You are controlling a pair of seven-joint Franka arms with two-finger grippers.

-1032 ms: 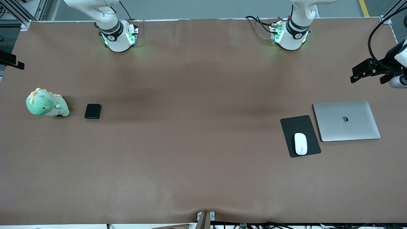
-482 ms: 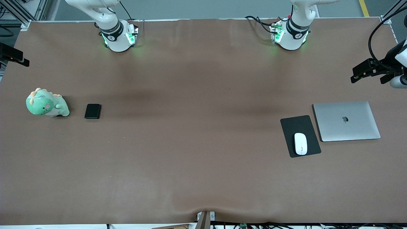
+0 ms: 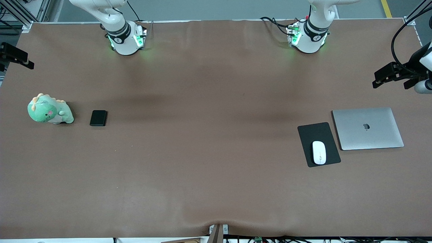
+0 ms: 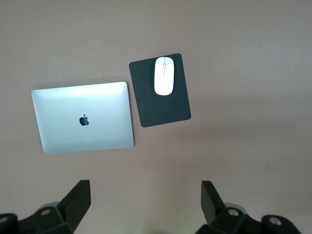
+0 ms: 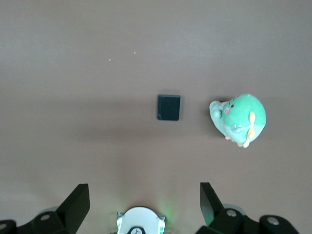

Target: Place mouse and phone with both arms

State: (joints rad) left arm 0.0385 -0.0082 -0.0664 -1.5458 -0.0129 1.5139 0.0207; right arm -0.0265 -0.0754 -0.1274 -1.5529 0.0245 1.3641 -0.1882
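- Front view: the white mouse (image 3: 319,152) lies on the black mouse pad (image 3: 319,144), on the part of it nearer the camera, toward the left arm's end of the table. A closed silver laptop (image 3: 368,128) sits just beside the pad.
- Front view: the black phone (image 3: 98,118) lies flat toward the right arm's end, near a green plush dinosaur (image 3: 49,110). None of these things has shifted since the earlier frames.
- Front view: the left gripper (image 3: 391,76) hangs over the table edge at its own end, unchanged. A black part of the right arm (image 3: 15,55) shows at the other edge, having crept slightly inward over the last second.
- Left wrist view: the left gripper (image 4: 146,202) is up high with jaws spread wide, holding nothing; mouse (image 4: 164,75), pad (image 4: 161,105) and laptop (image 4: 83,122) lie below.
- Right wrist view: the right gripper (image 5: 145,202) is likewise spread and empty, over bare table with the phone (image 5: 168,107) and dinosaur (image 5: 240,118) below.
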